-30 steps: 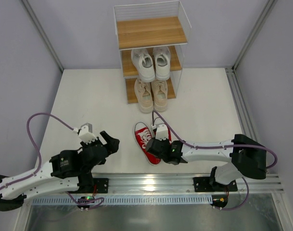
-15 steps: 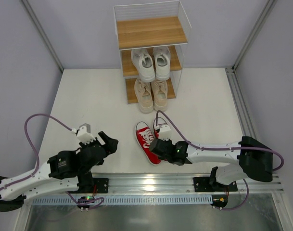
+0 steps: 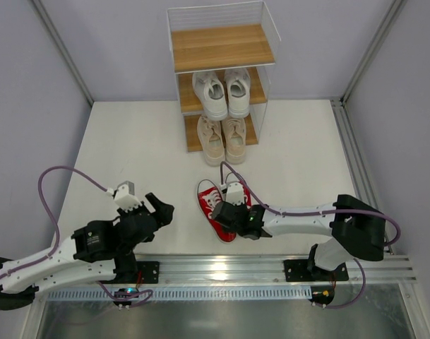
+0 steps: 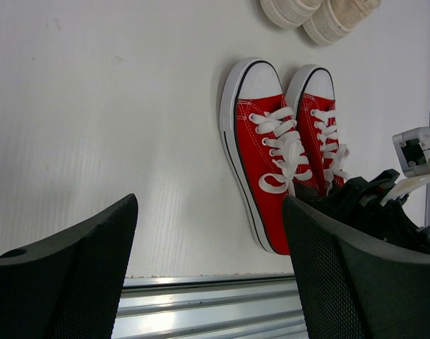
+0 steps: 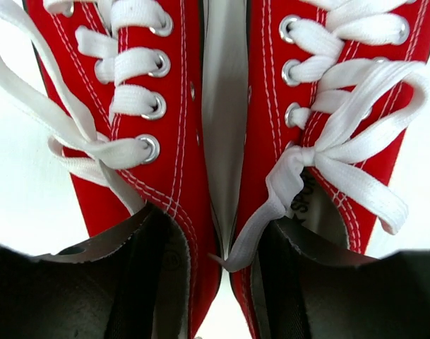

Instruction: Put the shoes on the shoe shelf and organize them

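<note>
The pair of red shoes [image 3: 216, 205] with white laces lies side by side on the table, toes toward the shoe shelf [image 3: 222, 46]. My right gripper [image 3: 231, 213] is over their heels. In the right wrist view its fingers [image 5: 133, 282] reach into the two shoe openings, one in each, with both inner walls [image 5: 200, 233] between them; the right gripper [image 5: 218, 282] stands open and is not pressing them. My left gripper [image 3: 162, 209] hovers open to the left of the red pair [image 4: 267, 162], holding nothing. White shoes [image 3: 222, 92] fill the middle tier and beige shoes [image 3: 223, 138] the bottom tier.
The shelf's top board [image 3: 222, 46] has nothing on it. A metal rail [image 3: 222, 267] runs along the table's near edge, below my left gripper [image 4: 211, 282]. Grey walls close in on both sides. The beige toes [image 4: 320, 15] stick out just past the red pair.
My right gripper drew back a little, then moved forward again over the red shoes' heels. The red pair and the left arm have barely moved.
</note>
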`<state>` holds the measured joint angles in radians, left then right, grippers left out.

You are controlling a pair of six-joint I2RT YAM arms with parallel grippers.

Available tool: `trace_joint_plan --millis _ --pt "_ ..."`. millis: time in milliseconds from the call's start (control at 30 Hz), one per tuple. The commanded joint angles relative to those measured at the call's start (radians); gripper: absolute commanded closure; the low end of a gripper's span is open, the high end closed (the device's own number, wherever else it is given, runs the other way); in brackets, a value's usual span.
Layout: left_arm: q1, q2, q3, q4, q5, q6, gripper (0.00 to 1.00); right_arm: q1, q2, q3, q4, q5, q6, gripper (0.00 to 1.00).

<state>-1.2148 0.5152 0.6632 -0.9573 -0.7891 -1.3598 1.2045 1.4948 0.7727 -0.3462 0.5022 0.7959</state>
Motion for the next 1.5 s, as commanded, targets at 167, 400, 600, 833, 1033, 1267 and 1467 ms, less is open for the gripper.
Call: trace_joint_plan --millis 167,400,600,833,1033,1267,1467 --pt "0.003 -0.023 -0.004 -0.005 -0.027 -0.021 0.20 -0.036 -0.041 0.027 0.056 0.116 0.014 0.50" --pt "0.003 -0.018 -0.011 0.000 -0.022 -0.019 0.20 -0.065 -0.031 -0.006 0.139 0.127 -0.004 0.58" --pt "0.003 -0.029 -0.014 -0.001 -0.024 -0.018 0.20 -0.068 -0.007 -0.018 0.203 0.139 -0.004 0.67" --pt "0.003 -0.035 -0.007 -0.009 -0.022 -0.010 0.20 -0.075 0.028 -0.023 0.214 0.101 -0.015 0.96" --pt "0.003 -0.060 -0.007 -0.009 -0.024 0.002 0.20 -0.071 -0.138 -0.061 0.141 0.078 -0.067 0.96" --pt "0.003 -0.070 -0.010 0.032 -0.033 0.037 0.20 -0.069 -0.387 0.039 -0.023 0.079 -0.239 0.96" --pt "0.003 -0.047 0.001 0.051 -0.030 0.063 0.20 -0.068 -0.482 0.273 -0.131 0.148 -0.427 0.96"
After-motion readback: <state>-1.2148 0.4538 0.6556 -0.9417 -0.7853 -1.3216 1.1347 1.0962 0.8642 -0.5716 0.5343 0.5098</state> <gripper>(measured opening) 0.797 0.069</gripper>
